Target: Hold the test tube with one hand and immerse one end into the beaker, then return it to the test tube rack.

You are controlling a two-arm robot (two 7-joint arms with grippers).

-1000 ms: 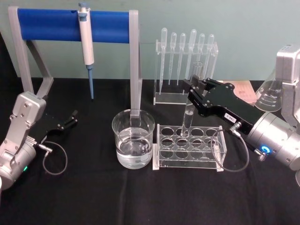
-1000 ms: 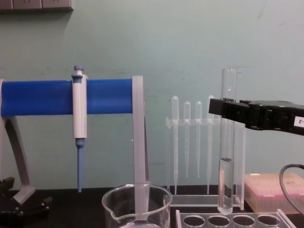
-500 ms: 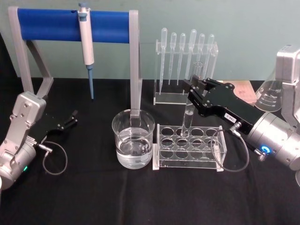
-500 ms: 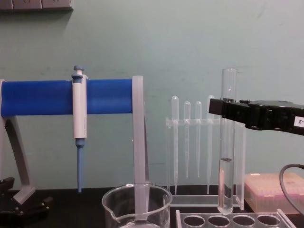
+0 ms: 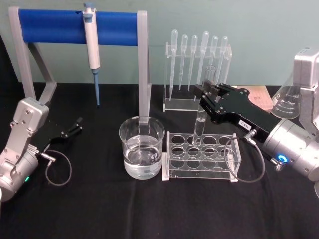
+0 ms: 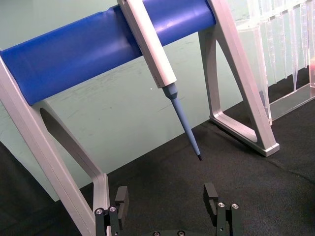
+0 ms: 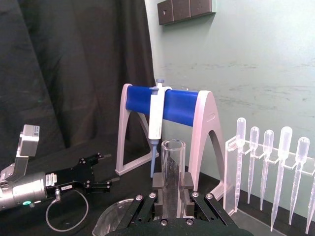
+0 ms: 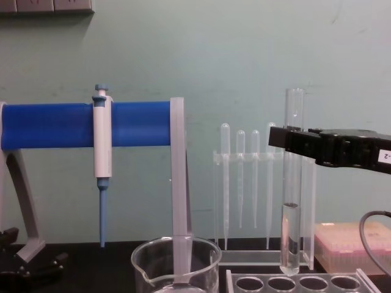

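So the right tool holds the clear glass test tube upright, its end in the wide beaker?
No. Chest view: the right tool holds the clear glass test tube upright, its end above the clear plastic rack, beside the wide glass beaker.

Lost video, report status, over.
Right gripper shut on long clear glass test tube, upright just over clear plastic rack. Left gripper open, parked left. Wide glass beaker beside rack.

A pale green wall [image 8: 244,49] rises behind the blue stand [image 5: 75,26]. Under the stand is a table with a black cloth [image 5: 149,209]. Left of the stand hangs a black curtain [image 7: 74,59], and high above it the wall carries small plates [image 8: 46,5].
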